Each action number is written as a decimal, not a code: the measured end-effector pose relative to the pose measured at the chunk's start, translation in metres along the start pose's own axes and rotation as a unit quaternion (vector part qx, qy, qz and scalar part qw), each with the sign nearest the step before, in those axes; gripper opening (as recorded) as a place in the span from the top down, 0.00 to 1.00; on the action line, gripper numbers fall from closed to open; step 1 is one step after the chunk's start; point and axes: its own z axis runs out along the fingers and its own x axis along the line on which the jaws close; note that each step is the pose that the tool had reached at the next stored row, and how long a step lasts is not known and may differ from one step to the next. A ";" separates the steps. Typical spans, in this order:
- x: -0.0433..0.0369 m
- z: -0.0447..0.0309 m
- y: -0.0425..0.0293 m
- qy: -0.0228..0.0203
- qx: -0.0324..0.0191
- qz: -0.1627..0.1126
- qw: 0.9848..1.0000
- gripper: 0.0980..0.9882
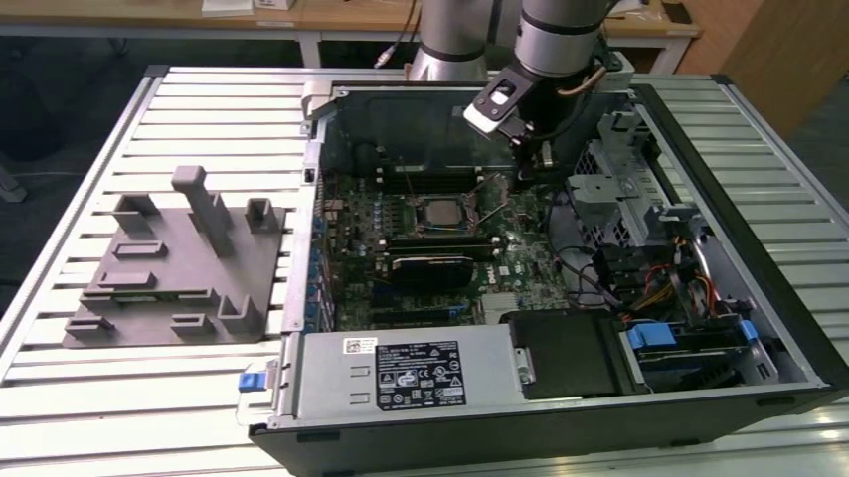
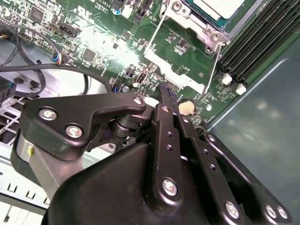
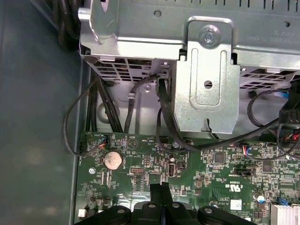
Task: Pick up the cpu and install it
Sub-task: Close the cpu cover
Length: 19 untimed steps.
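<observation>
Gripper (image 2: pixel 165 91), pinched shut and empty, hangs over the motherboard (image 1: pixel 524 260), at the exterior view's right of the cpu (image 1: pixel 435 211).

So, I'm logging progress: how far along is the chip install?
Done: the chip looks seated in its socket. In hand: nothing; the gripper, jaws shut, hovers beside the socket. Left: I cannot tell whether the socket is latched.

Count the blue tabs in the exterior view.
3: the corner tab outside the case, toward the exterior view's left; the middle tab and the far tab among the drives, toward its right. More may be hidden.
</observation>
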 end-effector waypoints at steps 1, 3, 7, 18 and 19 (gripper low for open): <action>0.0000 0.0010 0.0000 0.000 0.000 0.000 1.000 0.99; 0.0001 0.0028 0.0001 0.000 0.000 0.000 1.000 0.99; 0.0001 0.0053 0.0000 0.001 0.000 0.000 1.000 0.99; 0.0003 0.0056 -0.0042 0.002 0.000 0.000 1.000 0.99; 0.0004 0.0055 -0.0054 0.002 0.000 0.000 1.000 0.99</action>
